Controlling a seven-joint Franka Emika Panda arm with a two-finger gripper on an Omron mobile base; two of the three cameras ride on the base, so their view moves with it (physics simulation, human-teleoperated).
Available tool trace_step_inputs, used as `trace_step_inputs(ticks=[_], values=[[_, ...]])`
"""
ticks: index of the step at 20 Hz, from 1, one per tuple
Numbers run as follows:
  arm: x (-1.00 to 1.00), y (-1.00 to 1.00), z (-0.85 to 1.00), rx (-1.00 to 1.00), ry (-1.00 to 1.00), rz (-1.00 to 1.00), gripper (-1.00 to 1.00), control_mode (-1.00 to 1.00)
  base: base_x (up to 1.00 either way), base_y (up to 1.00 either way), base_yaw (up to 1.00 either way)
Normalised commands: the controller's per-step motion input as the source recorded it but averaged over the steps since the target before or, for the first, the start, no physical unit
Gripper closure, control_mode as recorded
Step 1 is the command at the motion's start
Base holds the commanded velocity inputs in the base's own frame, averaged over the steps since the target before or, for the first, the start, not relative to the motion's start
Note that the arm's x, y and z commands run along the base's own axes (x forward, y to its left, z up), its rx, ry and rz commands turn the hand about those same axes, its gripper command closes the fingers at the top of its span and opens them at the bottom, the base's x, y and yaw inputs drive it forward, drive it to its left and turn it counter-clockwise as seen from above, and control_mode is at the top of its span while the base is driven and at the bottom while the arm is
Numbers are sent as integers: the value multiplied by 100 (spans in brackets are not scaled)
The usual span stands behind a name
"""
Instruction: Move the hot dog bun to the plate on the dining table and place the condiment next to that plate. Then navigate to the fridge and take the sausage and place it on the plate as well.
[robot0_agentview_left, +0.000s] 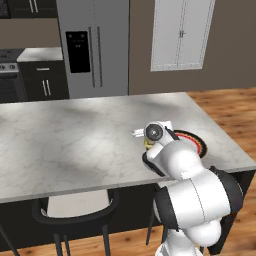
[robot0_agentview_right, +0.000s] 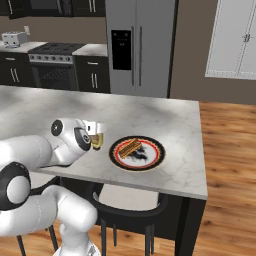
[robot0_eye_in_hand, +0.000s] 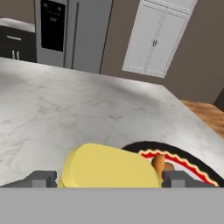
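Note:
The yellow condiment (robot0_eye_in_hand: 109, 166) sits between my fingertips, and both pads press against its sides. My gripper (robot0_agentview_right: 96, 133) holds it upright just left of the plate (robot0_agentview_right: 161, 153), low over the dining table (robot0_agentview_right: 165, 115); I cannot tell whether its base touches the marble. The hot dog bun (robot0_agentview_right: 130, 146) lies on the plate's left half. In the hand view the plate's red-orange rim (robot0_eye_in_hand: 188, 164) and an end of the bun (robot0_eye_in_hand: 158, 162) show just right of the bottle. From the left base my gripper (robot0_agentview_left: 146, 140) is mostly hidden behind my wrist, beside the plate (robot0_agentview_left: 197, 140). The sausage is out of view.
The grey fridge (robot0_agentview_right: 145, 45) stands shut behind the table, with white panelled doors (robot0_agentview_right: 235, 40) to its right. A stove and dark cabinets (robot0_agentview_right: 55, 65) line the back left wall. A dark chair (robot0_agentview_left: 75, 215) is tucked under the table's near edge. Wooden floor lies to the right.

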Motion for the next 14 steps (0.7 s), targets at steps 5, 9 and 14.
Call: trace_step_inputs(ticks=[5,9,14], values=[[11,6,-19,-3,0,0,100,-100,0,0,0],[0,9,-20,-2,-3,0,100,-100,0,0,0],[0,5,-27,0,-10,0,100,-100,0,0,0]])
